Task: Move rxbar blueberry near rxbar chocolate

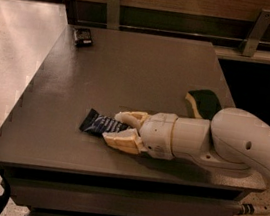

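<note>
Gripper point(117, 127) lies low on the table point(146, 66), fingers closed on the blue bar point(97, 123) at its right end — pinching it for the carry to the brown bar point(82, 37) at the far-left corner.

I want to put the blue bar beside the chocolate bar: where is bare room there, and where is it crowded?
Bare tabletop lies right of and in front of the rxbar chocolate, which sits alone at the far left corner. Crowded: the near edge, where the pincer is at the rxbar blueberry, with the sponge near the right edge.
</note>
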